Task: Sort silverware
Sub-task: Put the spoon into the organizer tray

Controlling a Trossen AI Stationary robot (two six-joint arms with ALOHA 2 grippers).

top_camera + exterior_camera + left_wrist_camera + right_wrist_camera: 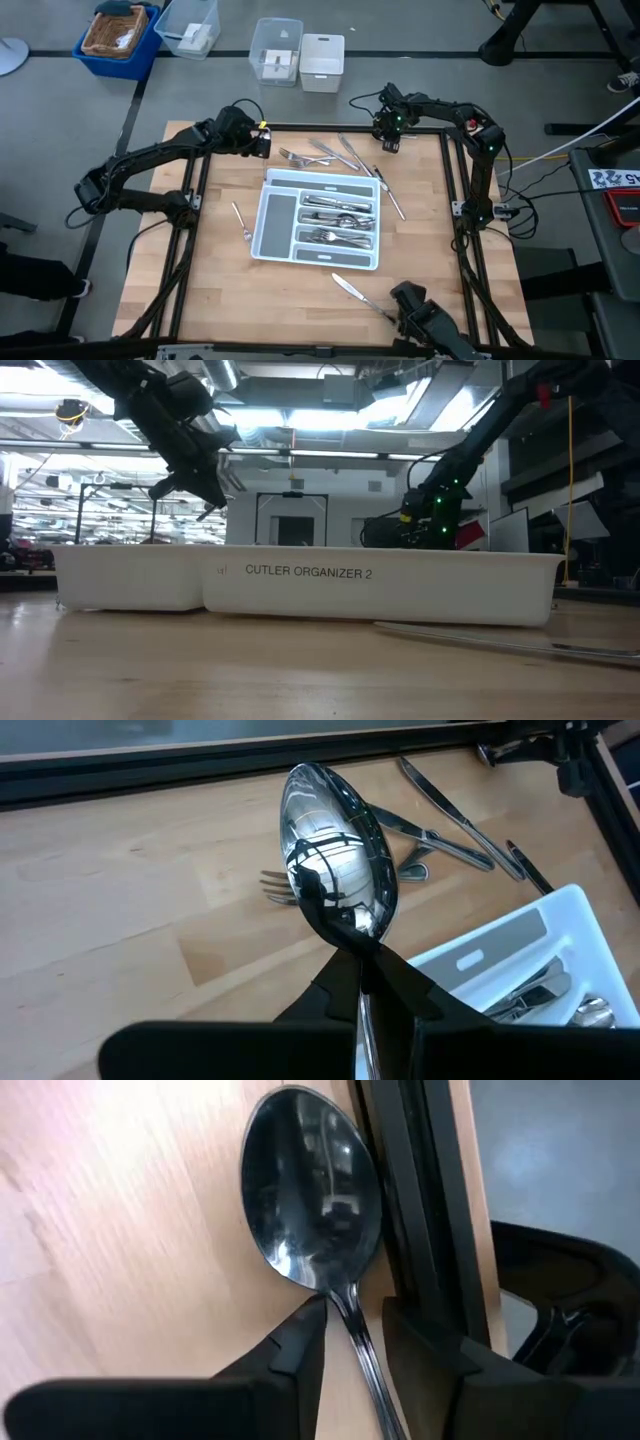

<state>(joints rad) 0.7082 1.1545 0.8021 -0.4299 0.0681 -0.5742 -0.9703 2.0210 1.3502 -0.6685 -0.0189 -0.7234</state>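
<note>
My left gripper (262,142) hangs over the table's far left, shut on a shiny spoon (335,850) that is clear of the wood. My right gripper (386,140) points down at the far right corner, open. Its fingers stand on either side of the handle of a second spoon (310,1200), which lies flat on the table beside the black frame rail (400,1190). The white tray (320,177) sits mid-table with several pieces of silverware in its right compartments. More loose silverware (322,155) lies on the table behind the tray. My left gripper pinches the spoon's neck (357,935), just behind the bowl, between its two fingers. The fingers lie along the handle, slanting down toward the table. The bowl sticks out beyond the fingertips, and the whole spoon is lifted clear.
A knife (390,192) lies right of the tray, a fork (242,222) left of it, and another knife (352,288) near the front. Black frame rails (460,180) border the table. A dark mount (430,318) stands at the near right edge. Bins (300,55) sit beyond the far edge.
</note>
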